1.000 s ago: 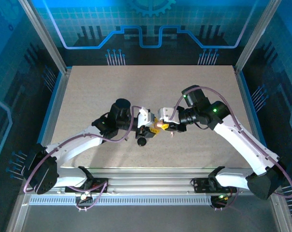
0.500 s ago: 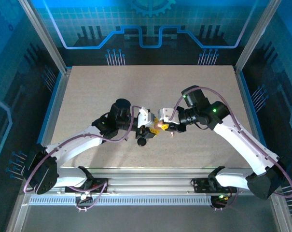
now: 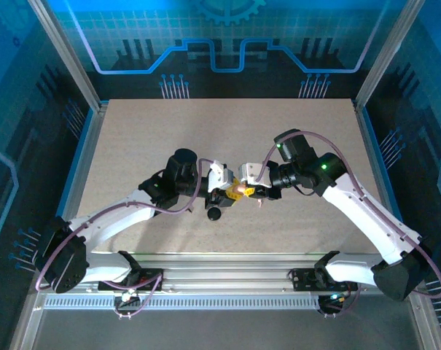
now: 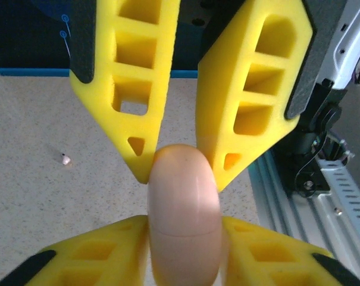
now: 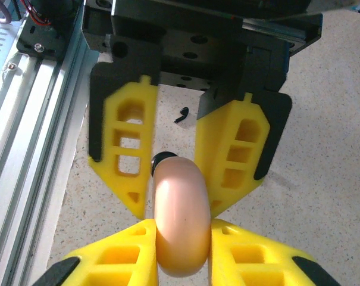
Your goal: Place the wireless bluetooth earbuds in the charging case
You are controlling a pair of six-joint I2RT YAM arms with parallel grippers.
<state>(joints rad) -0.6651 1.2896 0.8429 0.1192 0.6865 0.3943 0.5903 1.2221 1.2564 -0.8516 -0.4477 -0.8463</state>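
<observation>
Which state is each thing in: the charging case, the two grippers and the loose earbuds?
charging case: closed, gripped from both ends
left gripper: shut on the charging case
right gripper: shut on the charging case
pale earbud: loose, outside the case
black earbud: loose, outside the case
</observation>
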